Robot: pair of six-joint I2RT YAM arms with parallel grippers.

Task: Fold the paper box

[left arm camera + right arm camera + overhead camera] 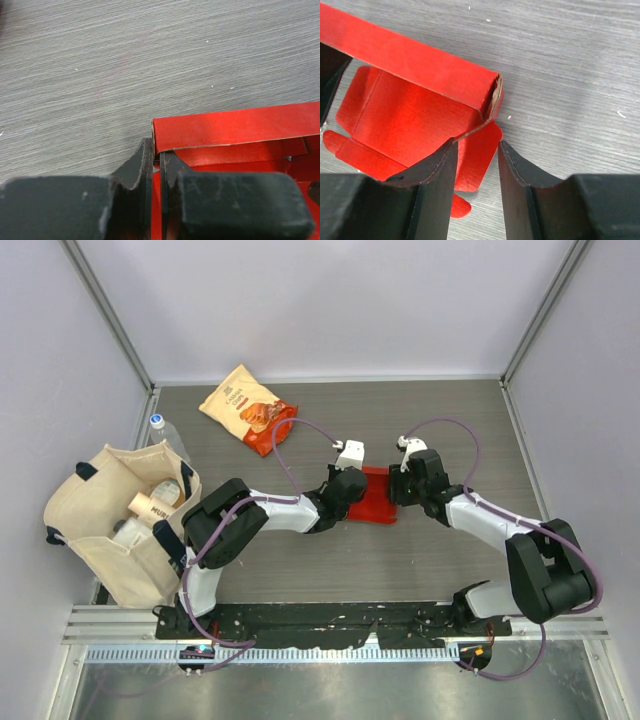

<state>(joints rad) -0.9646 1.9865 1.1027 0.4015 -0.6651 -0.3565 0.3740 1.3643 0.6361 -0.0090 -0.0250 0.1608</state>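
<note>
Left hand [156, 161] pinching paper box [235, 125] wall, right hand [476, 145] parted over a flap, snack bag [248, 408] beyond

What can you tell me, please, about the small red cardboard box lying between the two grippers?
The small bright red paper box is plain thin cardboard, partly folded: its base lies flat on the grey wood-grain table, one long wall stands folded double, and rounded flaps lie spread out. The left gripper pinches a wall corner; the right gripper hangs open over a flap.
</note>
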